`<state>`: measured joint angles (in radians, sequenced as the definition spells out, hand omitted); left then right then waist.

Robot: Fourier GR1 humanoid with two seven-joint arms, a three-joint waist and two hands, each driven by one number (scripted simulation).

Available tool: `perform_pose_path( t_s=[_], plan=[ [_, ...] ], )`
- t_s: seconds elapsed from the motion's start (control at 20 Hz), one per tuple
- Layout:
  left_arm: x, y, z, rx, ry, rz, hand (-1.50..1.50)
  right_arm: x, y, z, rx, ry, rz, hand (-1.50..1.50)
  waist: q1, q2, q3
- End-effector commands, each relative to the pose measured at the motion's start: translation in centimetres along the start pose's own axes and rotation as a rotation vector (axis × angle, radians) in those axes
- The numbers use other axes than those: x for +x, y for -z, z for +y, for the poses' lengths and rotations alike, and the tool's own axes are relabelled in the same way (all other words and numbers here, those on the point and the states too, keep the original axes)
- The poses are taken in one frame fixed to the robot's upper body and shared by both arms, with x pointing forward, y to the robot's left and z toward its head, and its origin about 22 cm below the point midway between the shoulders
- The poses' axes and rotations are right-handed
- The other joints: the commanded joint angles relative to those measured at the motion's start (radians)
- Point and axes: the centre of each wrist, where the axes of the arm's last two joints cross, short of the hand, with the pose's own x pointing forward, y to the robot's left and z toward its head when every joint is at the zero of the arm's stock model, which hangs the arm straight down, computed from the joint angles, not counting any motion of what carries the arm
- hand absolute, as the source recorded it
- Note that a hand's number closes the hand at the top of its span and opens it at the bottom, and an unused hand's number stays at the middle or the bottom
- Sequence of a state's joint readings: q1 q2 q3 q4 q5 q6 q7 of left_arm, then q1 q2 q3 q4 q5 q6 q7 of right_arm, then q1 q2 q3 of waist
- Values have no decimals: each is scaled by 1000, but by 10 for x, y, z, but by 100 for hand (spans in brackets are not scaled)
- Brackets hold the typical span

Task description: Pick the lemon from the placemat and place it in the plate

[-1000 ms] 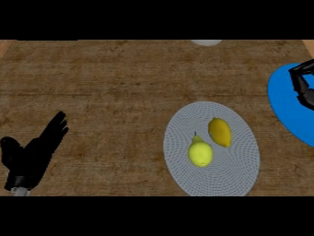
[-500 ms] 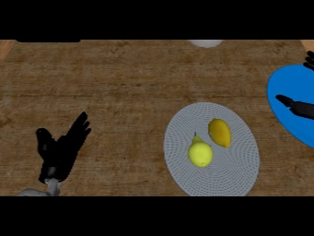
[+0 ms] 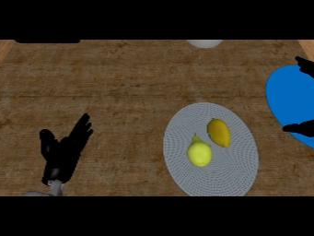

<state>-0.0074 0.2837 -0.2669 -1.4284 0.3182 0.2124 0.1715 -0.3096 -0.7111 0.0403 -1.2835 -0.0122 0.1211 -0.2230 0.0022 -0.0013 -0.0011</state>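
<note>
Placemat [image 3: 237,173]: grey, fine woven dot pattern. Lemon [image 3: 199,154]: pale yellow. Second fruit [image 3: 218,132]: darker orange-yellow. Plate [image 3: 292,103]: bright blue. Counter [image 3: 119,92]: brown, grainy. Hands: black.

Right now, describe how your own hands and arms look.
Both hands are matte black with slim fingers and a thumb. The left hand joins a short grey forearm stub at the lower edge. Of the right hand only black fingers show; its forearm is out of view. No cables or markings visible.
</note>
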Motion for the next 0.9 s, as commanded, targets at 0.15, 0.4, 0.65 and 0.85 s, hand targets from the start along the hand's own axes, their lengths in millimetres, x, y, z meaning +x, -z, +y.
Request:
perform_pose_path(
  t_s=[0.15,0.4,0.65,0.85],
  plan=[
    [7,-1,7,6,-2,15,0,61,15,19,207,-187,95,-150,-2,-3,-1],
    [-14,-5,4,20,1,14,0,85,8,53,247,-238,154,-150,-4,-1,0],
    [-4,-3,10,6,-3,3,0,82,5,97,247,-277,165,-150,-2,0,1],
    [-20,-21,3,-22,-19,10,0,57,14,100,309,-287,240,-150,6,1,1]
  ],
)
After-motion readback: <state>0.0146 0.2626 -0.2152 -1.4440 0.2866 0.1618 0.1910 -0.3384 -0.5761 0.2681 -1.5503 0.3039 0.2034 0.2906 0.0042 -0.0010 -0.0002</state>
